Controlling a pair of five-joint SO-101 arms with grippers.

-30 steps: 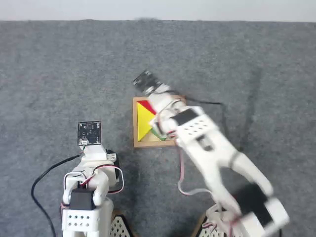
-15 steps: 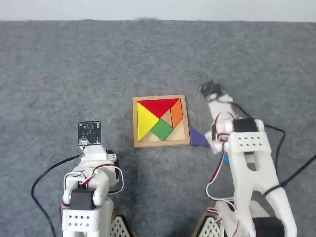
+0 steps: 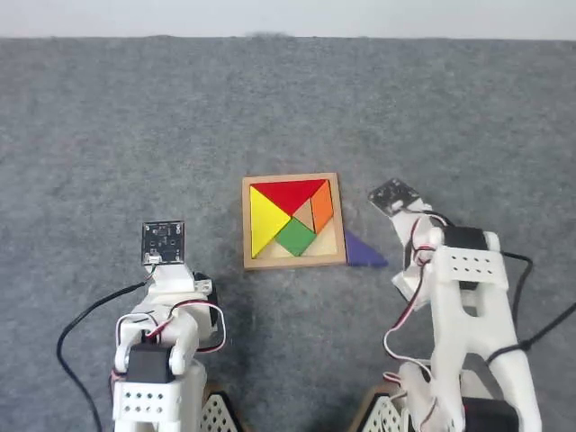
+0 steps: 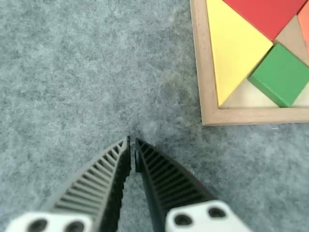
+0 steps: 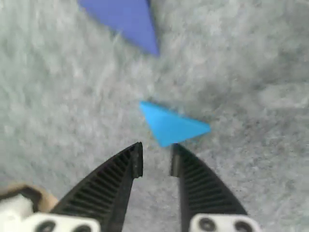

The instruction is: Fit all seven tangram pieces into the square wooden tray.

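Observation:
The square wooden tray (image 3: 248, 220) lies mid-table holding a red triangle (image 3: 290, 193), a yellow triangle (image 3: 264, 220), an orange piece (image 3: 322, 206) and a green square (image 3: 295, 238). A purple triangle (image 3: 363, 252) rests on the carpet just right of the tray. In the right wrist view my right gripper (image 5: 155, 159) is open just short of a light blue triangle (image 5: 174, 126), with the purple triangle (image 5: 123, 19) beyond it. My left gripper (image 4: 132, 142) is shut and empty on the carpet near the tray's corner (image 4: 208, 117), by the yellow triangle (image 4: 234, 48) and green square (image 4: 282, 72).
Grey carpet covers the whole table. The right arm (image 3: 454, 265) stands to the right of the tray, and the left arm (image 3: 166, 306) sits at the near left. Open carpet lies beyond the tray and to both sides.
The right arm swung off the tray to the right and then drew back toward the near side, uncovering the purple triangle. The left arm has kept still.

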